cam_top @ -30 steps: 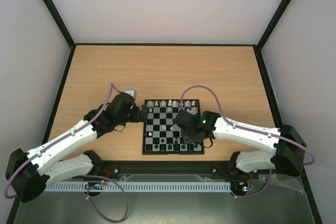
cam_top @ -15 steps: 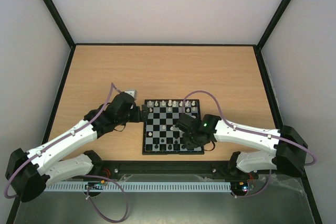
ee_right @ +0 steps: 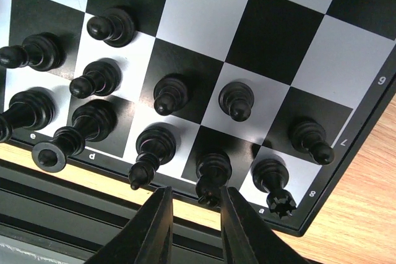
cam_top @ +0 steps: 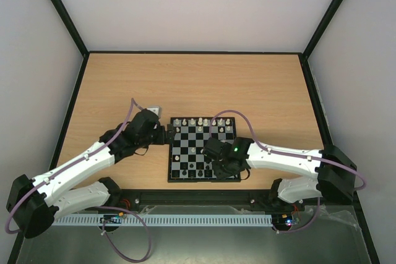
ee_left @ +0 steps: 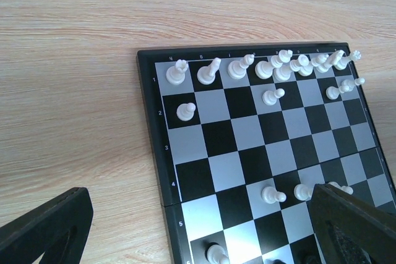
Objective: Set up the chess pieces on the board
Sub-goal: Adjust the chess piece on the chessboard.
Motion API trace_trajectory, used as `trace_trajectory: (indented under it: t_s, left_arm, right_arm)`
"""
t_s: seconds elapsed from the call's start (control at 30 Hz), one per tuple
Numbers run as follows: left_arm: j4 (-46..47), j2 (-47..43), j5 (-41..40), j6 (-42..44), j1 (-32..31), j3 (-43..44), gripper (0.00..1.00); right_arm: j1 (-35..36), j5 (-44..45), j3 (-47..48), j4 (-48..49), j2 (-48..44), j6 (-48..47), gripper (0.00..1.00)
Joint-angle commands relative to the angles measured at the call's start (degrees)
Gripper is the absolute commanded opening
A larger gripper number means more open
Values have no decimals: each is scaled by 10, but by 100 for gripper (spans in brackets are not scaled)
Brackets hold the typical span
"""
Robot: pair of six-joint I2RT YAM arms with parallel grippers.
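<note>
The board lies at the near middle of the table. Cream-white chess pieces line its far row, and a few white pawns stand mid-board. Black chess pieces fill the two near rows. My right gripper hangs over the board's near edge, fingers slightly apart. The head of a black knight on the near row lies between them, close to the right finger. In the top view the right gripper sits over the board's near right part. My left gripper is wide open and empty beside the board's left edge.
The wooden table stretches beyond the board on all sides. A black frame rail runs just past the board's near edge, and it also shows below the right fingers. Pale walls enclose the table.
My right gripper has moved a little toward the near row of black pieces. The left arm has not moved.
</note>
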Motion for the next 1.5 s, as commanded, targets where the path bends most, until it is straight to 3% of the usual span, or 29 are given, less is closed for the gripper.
trace_trajectory:
  t_s: [0.0, 0.5, 0.97, 1.03, 1.1, 1.27, 1.47]
  left_arm:
    - [4, -5, 3, 6, -2, -5, 99]
    - [1, -11, 4, 7, -2, -4, 99]
    - [4, -18, 15, 12, -2, -9, 99]
    - [4, -19, 15, 12, -2, -10, 99]
    - [4, -21, 15, 12, -2, -10, 99]
    - [4, -21, 14, 11, -2, -10, 99]
    - [5, -18, 14, 13, -2, -9, 99]
  right_arm:
    - [4, 11, -4, -20, 17, 6, 21]
    - [4, 25, -8, -18, 36, 18, 9]
    - [4, 30, -11, -24, 25, 60, 8]
    - [4, 30, -10, -25, 23, 62, 10]
    - [4, 32, -6, -28, 20, 63, 23]
    - [4, 45, 11, -49, -5, 65, 30]
    - [3, 81, 26, -86, -26, 81, 30]
